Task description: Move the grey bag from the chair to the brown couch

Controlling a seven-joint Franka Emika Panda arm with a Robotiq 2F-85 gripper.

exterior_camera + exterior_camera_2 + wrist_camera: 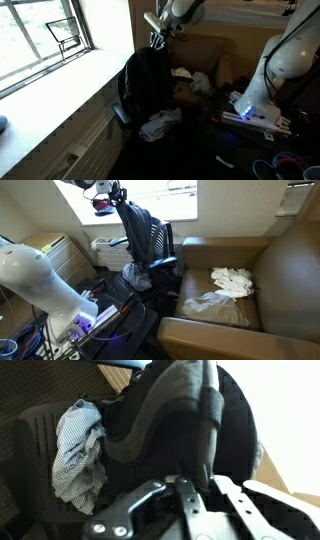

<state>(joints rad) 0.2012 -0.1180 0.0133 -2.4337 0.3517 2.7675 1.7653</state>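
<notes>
The grey bag is a dark backpack standing upright on the black office chair, by the window. In both exterior views my gripper is at the bag's top. In the wrist view the bag fills the middle. Its top strap runs down between my fingers, which are closed on it. The brown couch stands beside the chair. It also shows behind the bag in an exterior view.
A striped cloth lies on the chair seat below the bag. White cloths lie on the couch seat. The robot base and cables stand on a low stand near the chair. A window sill runs alongside.
</notes>
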